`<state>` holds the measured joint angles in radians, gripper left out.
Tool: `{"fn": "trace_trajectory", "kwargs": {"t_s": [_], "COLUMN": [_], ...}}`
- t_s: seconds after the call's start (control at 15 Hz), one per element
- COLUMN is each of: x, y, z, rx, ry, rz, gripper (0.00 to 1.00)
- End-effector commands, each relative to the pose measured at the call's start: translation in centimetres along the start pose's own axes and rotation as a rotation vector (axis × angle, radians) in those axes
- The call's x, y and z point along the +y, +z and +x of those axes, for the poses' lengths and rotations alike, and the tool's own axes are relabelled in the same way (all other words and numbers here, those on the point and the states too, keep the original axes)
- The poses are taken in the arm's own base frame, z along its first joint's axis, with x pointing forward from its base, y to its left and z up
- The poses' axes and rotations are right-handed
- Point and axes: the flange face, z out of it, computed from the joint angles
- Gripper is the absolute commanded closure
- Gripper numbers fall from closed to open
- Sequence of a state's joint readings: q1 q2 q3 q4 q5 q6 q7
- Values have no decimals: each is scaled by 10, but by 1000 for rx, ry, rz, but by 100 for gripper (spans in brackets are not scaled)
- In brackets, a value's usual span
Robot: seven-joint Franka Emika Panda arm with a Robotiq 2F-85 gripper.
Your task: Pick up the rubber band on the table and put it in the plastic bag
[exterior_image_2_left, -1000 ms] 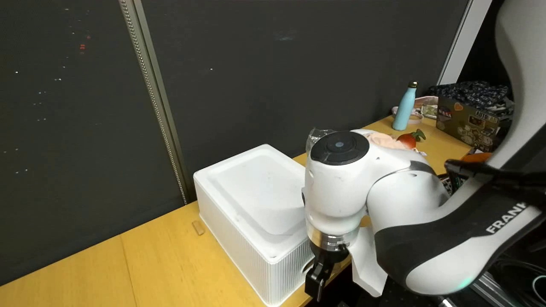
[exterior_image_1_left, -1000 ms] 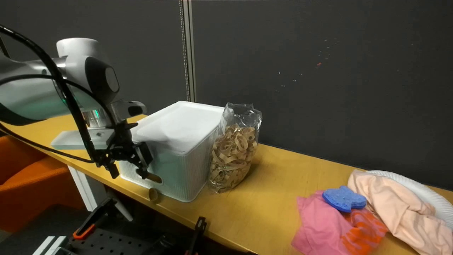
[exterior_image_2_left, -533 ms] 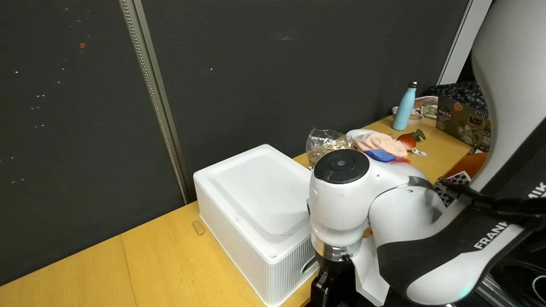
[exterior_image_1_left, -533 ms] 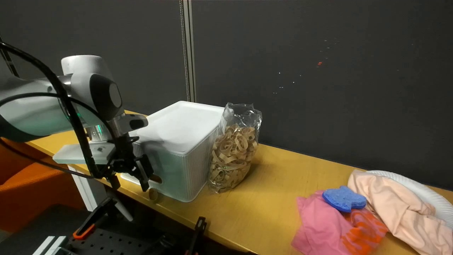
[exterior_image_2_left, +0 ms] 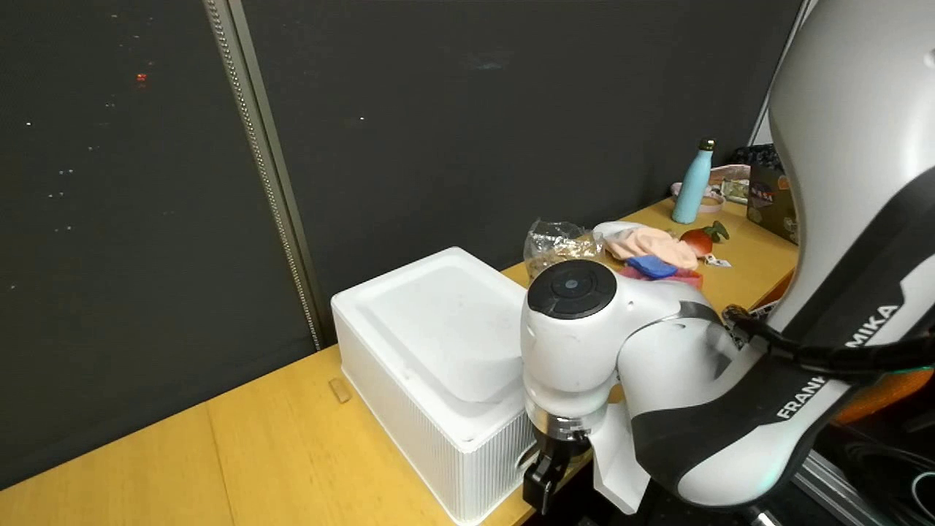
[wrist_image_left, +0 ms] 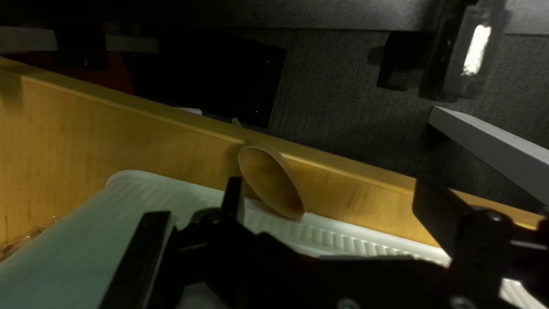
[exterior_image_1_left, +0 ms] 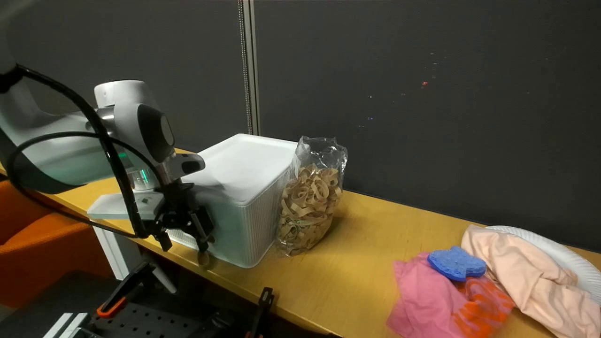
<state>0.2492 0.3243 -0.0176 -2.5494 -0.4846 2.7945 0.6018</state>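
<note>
Currently rubber band [wrist_image_left: 271, 182] ungrasped by desk [exterior_image_1_left: 366, 263] edge; gripper [wrist_image_left: 329, 201] above, jaws parted; pickup, drop into plastic bag [exterior_image_1_left: 309, 203] remain.

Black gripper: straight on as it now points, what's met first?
Probably the tan looped rubber band ahead of the gripper, or possibly the edge of the yellow-tan wooden table; depth is unclear.

One bag [exterior_image_1_left: 309, 206], one bottle [exterior_image_2_left: 692, 186], perhaps two loose bands [wrist_image_left: 271, 183] [exterior_image_2_left: 340, 390] show.
</note>
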Motion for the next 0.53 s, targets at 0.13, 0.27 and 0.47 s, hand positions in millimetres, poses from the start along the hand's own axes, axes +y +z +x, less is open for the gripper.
{"fn": "trace_trajectory", "kwargs": {"t_s": [0.13,0.27,0.47], "x": [7,12,18], "y": [4,8,14], "z": [-15,-22,-24], "rx": [7,1,5], "ry": [43,62,81], "rz": [-24,-29,-37], "gripper": [0,0,0]}}
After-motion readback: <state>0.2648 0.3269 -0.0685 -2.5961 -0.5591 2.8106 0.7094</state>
